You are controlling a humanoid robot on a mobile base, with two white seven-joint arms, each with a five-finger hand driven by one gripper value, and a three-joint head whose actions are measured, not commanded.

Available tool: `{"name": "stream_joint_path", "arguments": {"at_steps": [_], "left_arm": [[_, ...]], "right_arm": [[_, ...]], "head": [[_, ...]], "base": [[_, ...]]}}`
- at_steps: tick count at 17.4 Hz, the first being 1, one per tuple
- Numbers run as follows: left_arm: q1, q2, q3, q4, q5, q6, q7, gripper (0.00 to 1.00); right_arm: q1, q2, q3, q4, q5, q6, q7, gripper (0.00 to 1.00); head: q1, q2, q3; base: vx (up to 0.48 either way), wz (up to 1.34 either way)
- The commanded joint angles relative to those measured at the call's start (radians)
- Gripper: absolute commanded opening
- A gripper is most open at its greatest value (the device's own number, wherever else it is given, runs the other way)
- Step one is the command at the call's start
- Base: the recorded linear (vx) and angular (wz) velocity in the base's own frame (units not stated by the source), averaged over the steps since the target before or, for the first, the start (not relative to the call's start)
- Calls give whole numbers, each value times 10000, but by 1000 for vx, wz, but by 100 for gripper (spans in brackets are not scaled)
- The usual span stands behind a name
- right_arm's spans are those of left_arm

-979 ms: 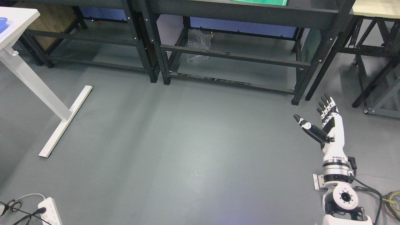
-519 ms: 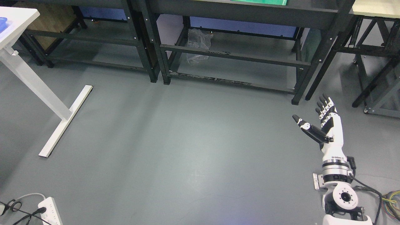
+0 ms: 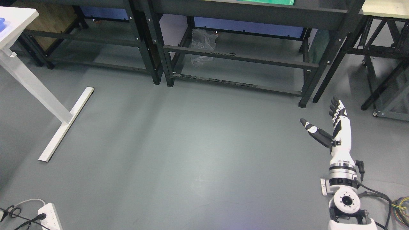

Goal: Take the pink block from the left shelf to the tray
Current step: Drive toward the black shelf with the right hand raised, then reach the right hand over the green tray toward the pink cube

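Grey floor [image 3: 191, 153] fills most of the head view, and the right hand [image 3: 335, 127] hangs over it near the lower right corner. Its arm [image 3: 343, 191] comes up from the bottom edge at the right, white shells with a metal wrist ring and a round joint below, cables trailing off beside it. The forearm stands nearly upright in the picture and the hand points away from the robot, toward the black shelf [image 3: 243, 57] that runs across the top. The fingers [image 3: 335, 107] are straight and held together, seen edge-on, while the thumb [image 3: 314, 131] sticks out to the left, well apart from them. They hold nothing and touch nothing.

Relative to that black shelf: the hand is in front of its right-hand leg, apart from it; a crumpled clear plastic bag [image 3: 203, 44] lies on its lowest level near the middle; a green tray [image 3: 268, 2] shows on its top at the upper edge. A white surface [image 3: 16, 19] on a white T-shaped leg stands to the left of the shelf, and a white power strip [image 3: 48, 217] with cords lies on the floor far in front of the shelf, at the lower left. No pink block shows in this view. The left arm is out of view.
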Motion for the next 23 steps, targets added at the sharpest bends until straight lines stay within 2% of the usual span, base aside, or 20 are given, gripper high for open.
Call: {"name": "stream_joint_path", "arguments": {"at_steps": [1, 4, 8, 10, 13, 23], "left_arm": [[-231, 175, 0, -175, -15, -5, 0, 100], [-231, 175, 0, -175, -15, -5, 0, 100], [-231, 175, 0, -175, -15, -5, 0, 100], [-231, 175, 0, -175, -15, -5, 0, 100], [-231, 175, 0, -175, -15, -5, 0, 100], [-231, 175, 0, -175, -15, -5, 0, 100]], "right_arm": [[-307, -175, 1121, -76, 8958, 285, -1936, 99], [-247, -175, 1151, -76, 8807, 562, -1860, 100], [-139, -175, 1152, -352, 8621, 380, -1998, 100], [-169, -175, 1045, -383, 8637, 271, -1739, 100], [-169, -175, 770, -383, 8637, 286, -666, 100], [-231, -175, 554, -475, 8575, 332, -618, 100]], "head": [[0, 0, 0], [0, 0, 0], [0, 0, 0], [0, 0, 0], [0, 0, 0], [0, 0, 0]], "base": [[57, 2], [117, 15], [186, 15], [250, 65], [247, 68], [259, -37]]}}
